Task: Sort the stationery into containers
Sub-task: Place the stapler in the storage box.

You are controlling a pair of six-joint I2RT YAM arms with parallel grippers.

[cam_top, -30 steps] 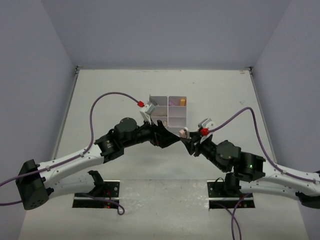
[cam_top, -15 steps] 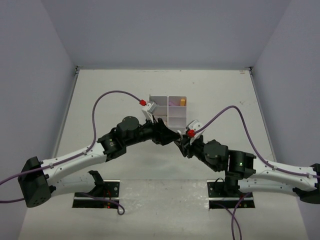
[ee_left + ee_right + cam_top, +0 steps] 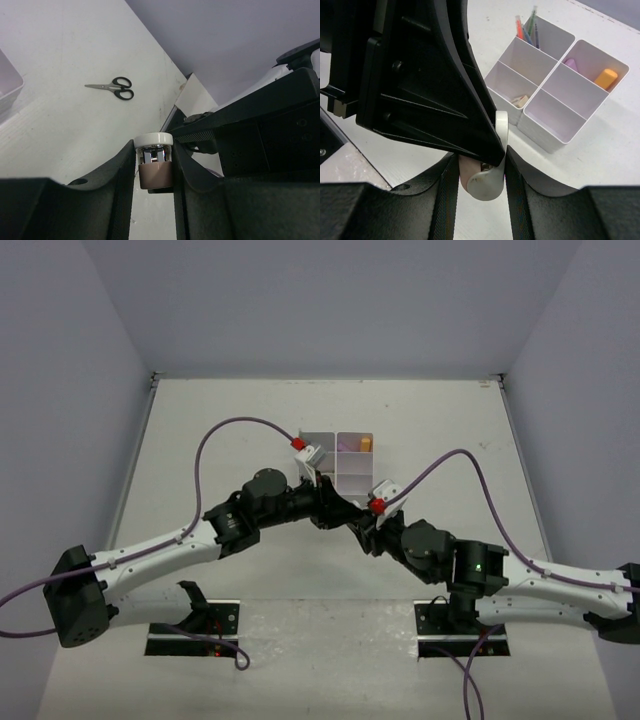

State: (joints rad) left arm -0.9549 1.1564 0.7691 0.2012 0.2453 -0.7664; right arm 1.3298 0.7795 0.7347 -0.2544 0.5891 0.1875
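Observation:
A small stationery item (image 3: pixel 155 172) with a white cap, a metal middle and a brown base hangs above the table between both arms. My left gripper (image 3: pixel 154 150) is shut on it, both fingers touching its sides. My right gripper (image 3: pixel 480 167) is also shut on the same item (image 3: pixel 487 185), with the left gripper's black finger (image 3: pixel 445 100) lying over it. In the top view the two grippers (image 3: pixel 345 515) (image 3: pixel 364 530) meet just in front of the white six-compartment organizer (image 3: pixel 352 476). Black-handled scissors (image 3: pixel 112 89) lie flat on the table.
The organizer (image 3: pixel 540 90) holds pens (image 3: pixel 526 27) in a far compartment, a pink eraser (image 3: pixel 570 64), an orange piece (image 3: pixel 605 78) and a tan eraser (image 3: pixel 520 100). Purple cables arch over both arms. A corner of the organizer (image 3: pixel 7 85) shows at the left wrist view's edge.
The left gripper's jaws have closed in on the item that the right gripper holds. The right arm moved left toward the left gripper, and both wrists shifted slightly.

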